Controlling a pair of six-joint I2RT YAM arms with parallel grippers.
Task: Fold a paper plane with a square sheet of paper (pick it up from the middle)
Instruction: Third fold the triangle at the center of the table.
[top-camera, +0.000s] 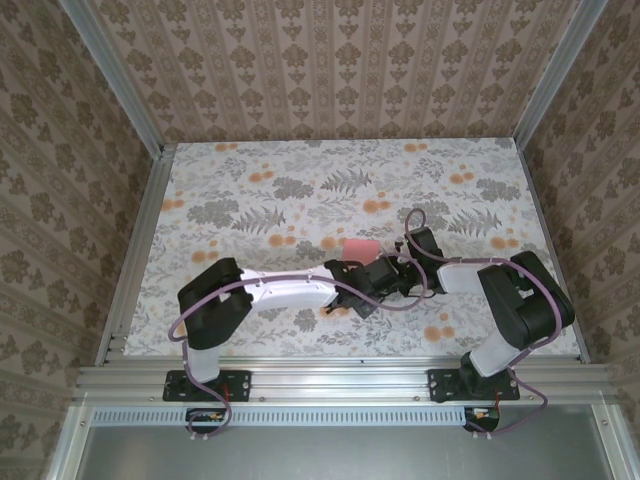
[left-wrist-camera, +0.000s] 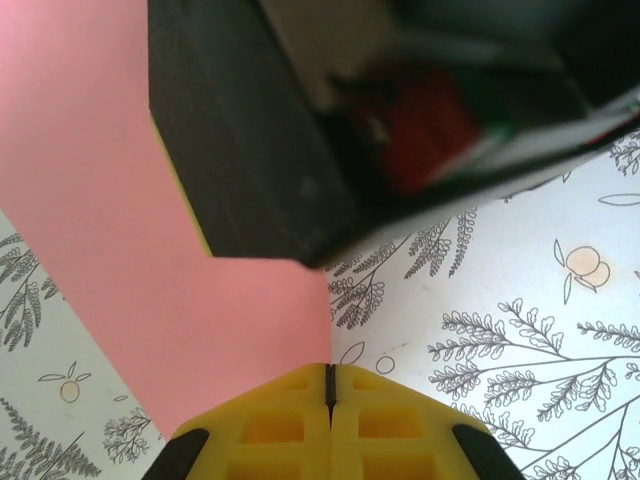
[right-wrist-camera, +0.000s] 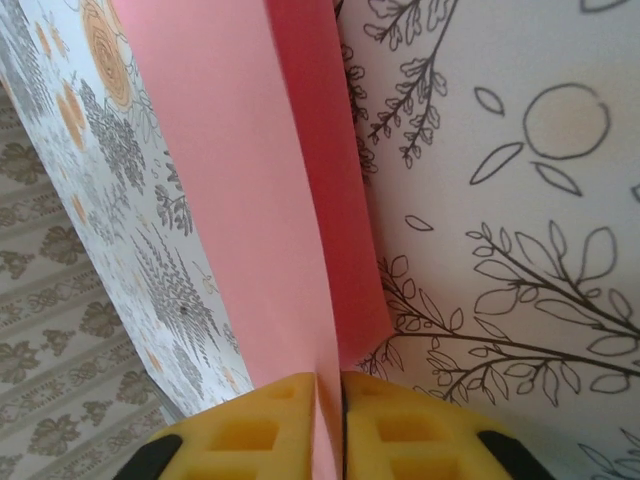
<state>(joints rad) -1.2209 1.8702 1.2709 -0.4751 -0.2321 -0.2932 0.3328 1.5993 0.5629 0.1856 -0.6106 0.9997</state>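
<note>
Find the square sheet of paper (top-camera: 361, 246) near the middle of the tabletop (top-camera: 250, 200). Looks pink and plain, and is bent into a long fold, with one part lifted up off the tabletop. See the right tool (right-wrist-camera: 330, 385) pinching that fold, with a thin pink strip squeezed between its yellow fingers (right-wrist-camera: 275, 420). See the left tool (left-wrist-camera: 328, 375) clenched tight, with the straight edge of the sheet running right into the crack between its tips. Looks like a pinch on the paper there as well, though not easy to be sure.

Must weigh next to nothing. Bends and flops with ease, so needs two holds or a flat place to rest. Tears or wrinkles if pulled hard. Slips on the smooth tabletop when pushed. Best to take hold at the fold or at a clean edge, near the middle, with a soft squeeze and no tugging apart.
</note>
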